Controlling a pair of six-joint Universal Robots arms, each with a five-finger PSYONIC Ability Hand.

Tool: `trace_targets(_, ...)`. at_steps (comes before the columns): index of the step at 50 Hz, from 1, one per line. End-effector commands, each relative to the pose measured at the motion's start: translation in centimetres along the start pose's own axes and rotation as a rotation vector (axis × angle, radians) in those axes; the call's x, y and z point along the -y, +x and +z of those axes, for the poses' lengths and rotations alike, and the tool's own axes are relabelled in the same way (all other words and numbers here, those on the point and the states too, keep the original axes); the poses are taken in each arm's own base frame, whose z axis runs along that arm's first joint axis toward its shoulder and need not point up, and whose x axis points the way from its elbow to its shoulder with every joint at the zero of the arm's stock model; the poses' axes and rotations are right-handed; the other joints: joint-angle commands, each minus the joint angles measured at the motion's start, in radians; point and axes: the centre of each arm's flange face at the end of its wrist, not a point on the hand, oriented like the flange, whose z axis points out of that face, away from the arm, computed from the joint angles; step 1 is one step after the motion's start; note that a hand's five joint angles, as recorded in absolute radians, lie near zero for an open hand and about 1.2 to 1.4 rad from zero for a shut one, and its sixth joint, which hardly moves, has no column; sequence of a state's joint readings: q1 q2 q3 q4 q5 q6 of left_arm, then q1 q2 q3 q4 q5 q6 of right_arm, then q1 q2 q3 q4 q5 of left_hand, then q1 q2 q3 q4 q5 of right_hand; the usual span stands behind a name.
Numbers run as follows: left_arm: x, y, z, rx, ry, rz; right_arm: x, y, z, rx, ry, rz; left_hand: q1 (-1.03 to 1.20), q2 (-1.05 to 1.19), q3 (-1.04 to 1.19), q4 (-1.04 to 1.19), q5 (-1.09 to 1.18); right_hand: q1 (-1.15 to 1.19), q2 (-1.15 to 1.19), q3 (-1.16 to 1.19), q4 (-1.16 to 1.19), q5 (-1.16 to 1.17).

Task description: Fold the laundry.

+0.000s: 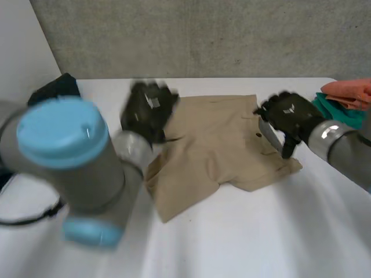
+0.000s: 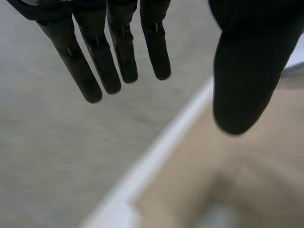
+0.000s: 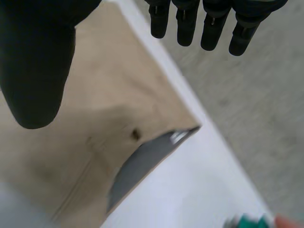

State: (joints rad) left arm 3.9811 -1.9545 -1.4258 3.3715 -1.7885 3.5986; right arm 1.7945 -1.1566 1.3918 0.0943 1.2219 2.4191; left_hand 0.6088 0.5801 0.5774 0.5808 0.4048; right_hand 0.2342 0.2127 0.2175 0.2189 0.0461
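lying rumpled mid-frame on the table [image 1: 278, 231], the tan garment [image 1: 214, 139] looks light, soft and floppy, best pinched at its upper corners, where the left hand [image 1: 148, 110] and the right hand [image 1: 288, 119] hover spread open, holding nothing.

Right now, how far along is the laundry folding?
Seemingly done: orange and teal cloths lie stacked aside. In hand: the beige cloth lies spread and rumpled; left hand and right hand are open at its far corners. Left: folding it, and a dark cloth.
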Motion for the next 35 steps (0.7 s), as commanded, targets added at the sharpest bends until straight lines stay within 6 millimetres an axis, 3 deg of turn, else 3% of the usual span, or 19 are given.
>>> trace_targets(1,-3.1,5.0,-7.6,-0.233,-0.243,-0.202,-5.1,0.1,0.4,0.061,-0.098,0.018,0.113,0.141,0.144,0.141,0.142,0.042,0.063,0.058,0.057,0.055)
trace_targets(10,-6.6,6.8,-6.6,-0.24,-0.361,-0.222,-9.3,-2.0,2.7,0.132,-0.142,-0.035,0.016,0.045,0.047,0.044,0.045,0.226,0.247,0.243,0.241,0.239)
trace_targets(11,-6.8,6.7,-6.4,-0.234,-0.363,-0.224,-9.5,-2.0,2.8,0.132,-0.142,-0.035,0.007,0.036,0.038,0.035,0.036,0.328,0.35,0.345,0.344,0.342)
trace_targets(13,-7.2,6.7,-5.7,-0.218,-0.357,-0.229,-9.5,-2.0,3.1,0.117,-0.127,-0.042,0.007,0.036,0.038,0.035,0.036,1.04,1.061,1.057,1.055,1.053)
trace_targets(14,-7.4,6.7,-5.5,-0.209,-0.352,-0.23,-9.5,-1.9,3.3,0.109,-0.118,-0.044,0.01,0.039,0.041,0.038,0.039,1.161,1.182,1.178,1.176,1.174)
trace_targets(20,-7.7,6.1,-3.5,-0.116,-0.292,-0.235,-10.0,-2.4,3.1,0.088,-0.109,-0.026,0.027,0.056,0.059,0.055,0.057,1.162,1.184,1.179,1.177,1.176)
trace_targets(30,-11.3,6.4,-0.8,-0.092,-0.344,-0.095,-9.0,-2.4,1.8,0.076,-0.105,-0.028,0.098,0.127,0.129,0.126,0.127,1.162,1.184,1.179,1.177,1.176)
trace_targets(35,-12.1,5.5,0.2,-0.068,-0.343,-0.039,-9.2,-2.5,1.5,0.074,-0.124,-0.022,0.397,0.426,0.428,0.425,0.426,1.162,1.184,1.179,1.177,1.176)
